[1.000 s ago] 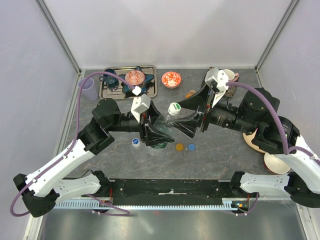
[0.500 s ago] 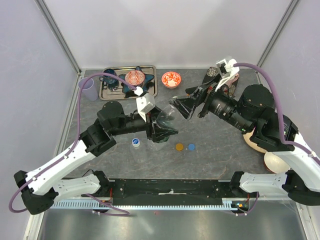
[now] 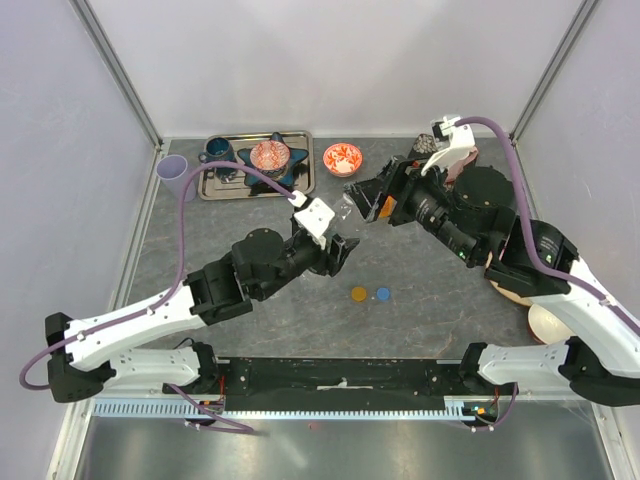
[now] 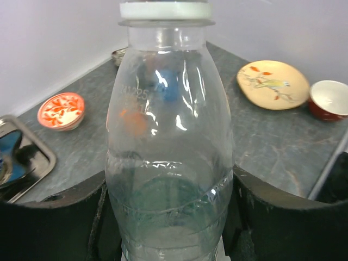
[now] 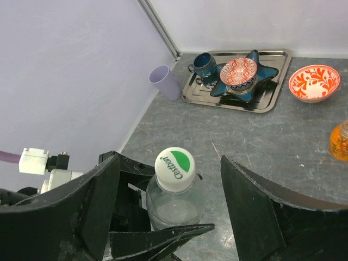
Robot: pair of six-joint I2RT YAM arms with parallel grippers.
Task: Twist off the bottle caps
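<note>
**Left claw clenched on capped bottle – right claw spread around the cap**

At the far left stood a lilac plastic cup (image 3: 175, 172). Beside it, a metal tray (image 5: 266, 97) carried a dark blue mug (image 3: 215, 155) and a red patterned bowl (image 3: 270, 155) in a blue star-shaped dish. A red-and-white bowl (image 3: 342, 158) sat just right of the tray.

In the middle, the left claw (image 4: 171, 217) was clenched on the lower body of a clear plastic bottle (image 4: 171, 152). Its white-and-green screw cap (image 5: 174, 169) was on the neck. A loose orange cap (image 3: 359, 294) and a loose blue cap (image 3: 383, 294) lay side by side on the grey tabletop (image 3: 430, 300).

The right claw (image 5: 169, 163) was released – one finger on each side of the cap, neither touching it. A small orange bottle (image 5: 340, 140) stood further right.
</note>
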